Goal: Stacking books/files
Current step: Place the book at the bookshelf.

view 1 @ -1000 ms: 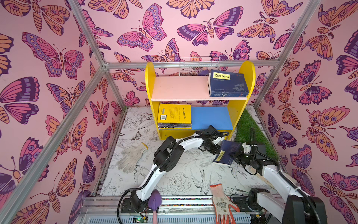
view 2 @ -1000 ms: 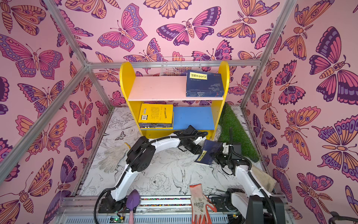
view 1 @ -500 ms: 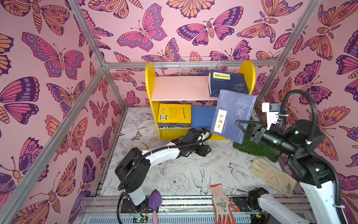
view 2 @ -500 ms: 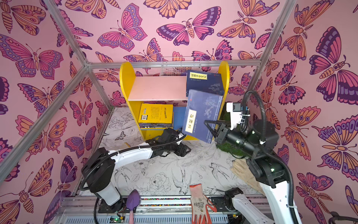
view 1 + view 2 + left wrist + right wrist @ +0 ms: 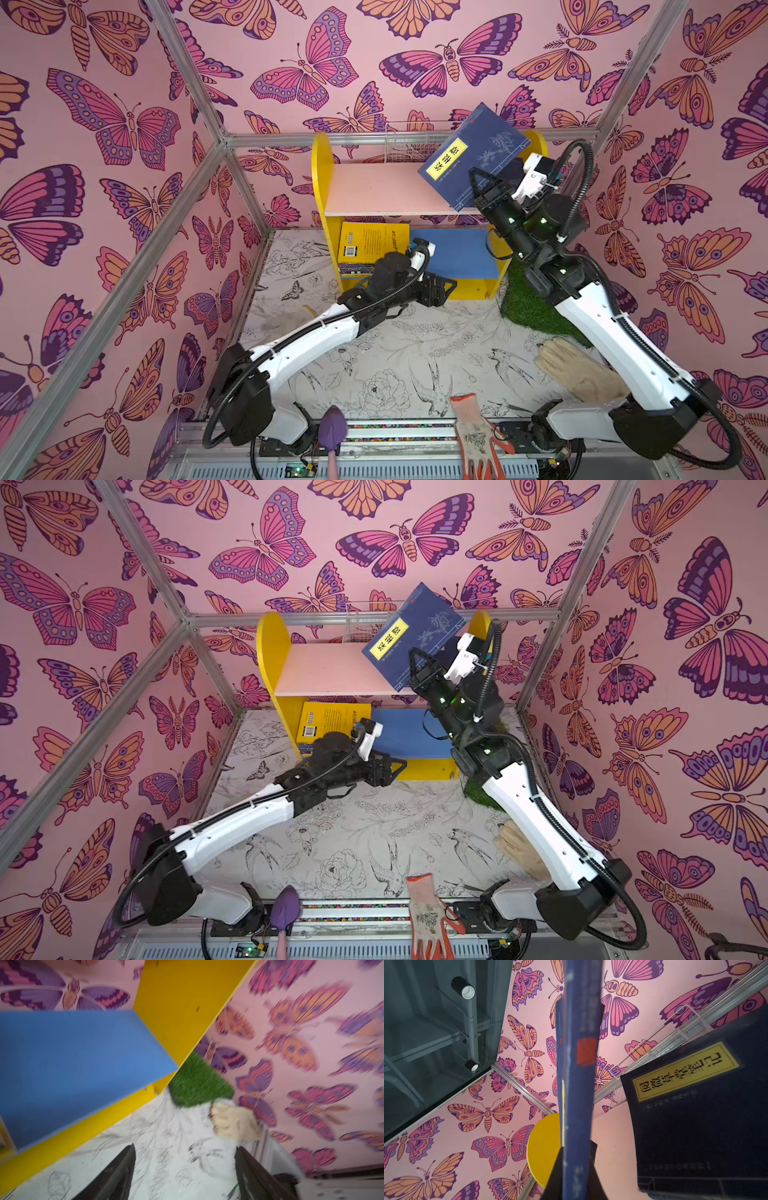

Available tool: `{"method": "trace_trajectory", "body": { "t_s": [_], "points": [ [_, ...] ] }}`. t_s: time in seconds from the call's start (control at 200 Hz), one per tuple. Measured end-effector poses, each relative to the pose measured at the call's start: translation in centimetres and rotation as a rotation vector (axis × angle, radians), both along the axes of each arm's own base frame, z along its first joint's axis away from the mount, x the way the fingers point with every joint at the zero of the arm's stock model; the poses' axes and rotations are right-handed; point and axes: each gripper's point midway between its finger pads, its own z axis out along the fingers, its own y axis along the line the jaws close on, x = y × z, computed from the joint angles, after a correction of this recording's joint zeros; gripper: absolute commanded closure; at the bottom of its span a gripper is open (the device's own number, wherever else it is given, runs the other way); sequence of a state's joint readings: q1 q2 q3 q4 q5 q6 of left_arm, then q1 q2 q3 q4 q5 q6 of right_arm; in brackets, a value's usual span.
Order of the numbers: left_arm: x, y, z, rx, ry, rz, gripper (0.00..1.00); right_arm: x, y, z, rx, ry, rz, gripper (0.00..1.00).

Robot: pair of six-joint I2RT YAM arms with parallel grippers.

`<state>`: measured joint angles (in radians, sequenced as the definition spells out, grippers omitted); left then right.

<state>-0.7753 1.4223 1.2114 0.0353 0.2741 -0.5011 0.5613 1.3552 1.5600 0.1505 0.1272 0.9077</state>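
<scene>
Right wrist view: the right gripper [image 5: 576, 1169] is clamping a thin navy paperback with a yellow title label [image 5: 578, 1084] edge-on above the pink top shelf [image 5: 612, 1136], beside the flat-lying navy book [image 5: 695, 1126]. The next move is likely calling for levelling it onto that book. The left gripper [image 5: 185, 1151] is hanging wide open, empty.

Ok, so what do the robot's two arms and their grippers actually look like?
The left arm and right arm match: white shells on the long links, black joints, ribbed black cables looping alongside, small green lights. The left gripper and right gripper are black with tapered fingers.
</scene>
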Motion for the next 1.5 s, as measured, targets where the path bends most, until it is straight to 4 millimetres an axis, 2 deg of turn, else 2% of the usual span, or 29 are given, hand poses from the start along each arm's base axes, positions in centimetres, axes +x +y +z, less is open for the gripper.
{"method": "trace_trajectory", "body": {
  "t_s": [0.105, 0.175, 0.261, 0.336, 0.471, 0.586, 0.692, 0.817, 1.007, 1.083, 1.138, 1.213, 1.253, 1.288, 1.388, 1.504],
  "points": [
    [0.5, 2.6, 8.6, -0.230, -0.037, 0.034, 0.01, 0.2, -0.3, 1.6, 0.046, -0.029, -0.035, 1.00],
    [1.2, 4.7, 13.2, -0.384, -0.037, 0.052, 0.00, -0.3, -1.2, 3.3, 0.081, -0.067, -0.058, 1.00],
    [2.5, 6.3, 16.9, -0.537, -0.017, 0.047, 0.00, -1.1, -1.9, 4.9, 0.113, -0.109, -0.067, 1.00],
    [3.9, 6.2, 18.3, -0.625, 0.023, 0.021, 0.00, -1.6, -2.1, 5.7, 0.127, -0.133, -0.064, 1.00],
    [6.5, 4.1, 17.7, -0.688, 0.118, -0.032, 0.00, -2.0, -1.6, 6.0, 0.127, -0.148, -0.044, 1.00],
    [7.6, 3.1, 16.8, -0.707, 0.170, -0.055, 0.01, -2.2, -1.2, 6.0, 0.123, -0.149, -0.026, 1.00],
    [7.5, 3.1, 17.7, -0.736, 0.154, -0.073, 0.09, -2.2, -1.0, 5.8, 0.119, -0.146, -0.020, 1.00],
    [6.8, 3.2, 19.2, -0.766, 0.106, -0.100, 0.07, -1.9, -0.8, 5.2, 0.111, -0.135, -0.019, 1.00],
    [5.8, 2.9, 20.0, -0.772, 0.075, -0.123, 0.10, -1.8, -0.5, 4.8, 0.108, -0.124, -0.008, 1.00],
    [5.5, 2.7, 20.2, -0.774, 0.067, -0.132, 0.18, -1.7, -0.2, 4.2, 0.105, -0.113, 0.002, 1.00],
    [5.3, 2.5, 20.2, -0.770, 0.059, -0.135, 0.31, -1.5, 0.3, 3.5, 0.103, -0.100, 0.012, 1.00],
    [5.2, 2.5, 20.6, -0.771, 0.049, -0.137, 0.43, -1.2, 0.8, 2.1, 0.097, -0.069, 0.022, 1.00],
    [5.2, 2.6, 21.0, -0.776, 0.040, -0.137, 0.55, -1.0, 1.1, 1.4, 0.091, -0.054, 0.026, 1.00],
    [5.2, 2.7, 21.1, -0.779, 0.039, -0.135, 0.69, -0.9, 1.2, 1.0, 0.092, -0.044, 0.028, 1.00],
    [5.5, 2.8, 21.2, -0.776, 0.032, -0.124, 1.00, -1.0, 1.1, 1.2, 0.111, -0.049, 0.030, 1.00],
    [5.6, 2.7, 21.1, -0.768, 0.024, -0.118, 1.00, -1.1, 0.9, 1.1, 0.117, -0.051, 0.020, 1.00]
  ]
}}
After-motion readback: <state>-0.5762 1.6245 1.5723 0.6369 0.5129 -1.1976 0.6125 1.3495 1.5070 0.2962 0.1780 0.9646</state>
